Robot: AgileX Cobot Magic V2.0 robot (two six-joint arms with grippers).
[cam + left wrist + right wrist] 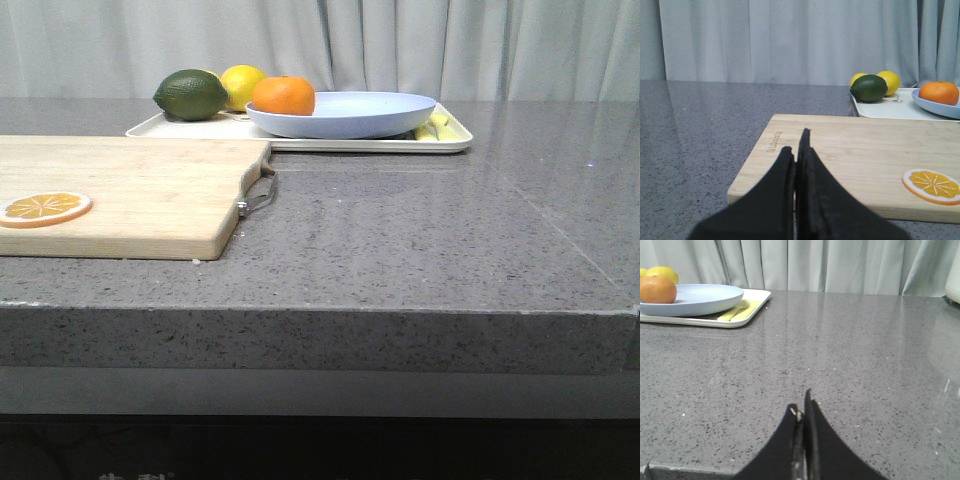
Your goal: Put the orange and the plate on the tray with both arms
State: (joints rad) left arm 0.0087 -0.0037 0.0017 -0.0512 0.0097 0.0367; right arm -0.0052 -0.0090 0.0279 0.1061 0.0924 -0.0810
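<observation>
The gray stone table (420, 240) is the biggest thing; the wooden cutting board (120, 190) lies on its left part, w/ an orange slice (44, 208) near the board's front edge. Behind the board, at the far side, lies the tray (455, 140). The plate (345, 112) sits on the tray, and the orange (284, 96) rests in the plate at its left edge. Beside it, on the tray's left end, are a dark green lime (191, 94) and a yellow lemon (241, 84).

Step in hand: judging from this, both task things are already on the tray, so the placing part looks done. No arm appears in the front view. The left gripper (797, 150) is low over the near edge of the board, its jaws pressed together w/ nothing between. The right gripper (802, 412) is low over bare table, well apart from the tray, jaws also closed together & empty. Next move calls for little, probably only keeping the arms away from the tray.

Hard to see: some pale yellow items (737, 311) lie on the tray's right end, partly under the plate rim; maybe cutlery, cannot tell. A second yellow fruit behind the lime shows only partly in the left wrist view. The plate's base on the tray is hidden by the rim.
</observation>
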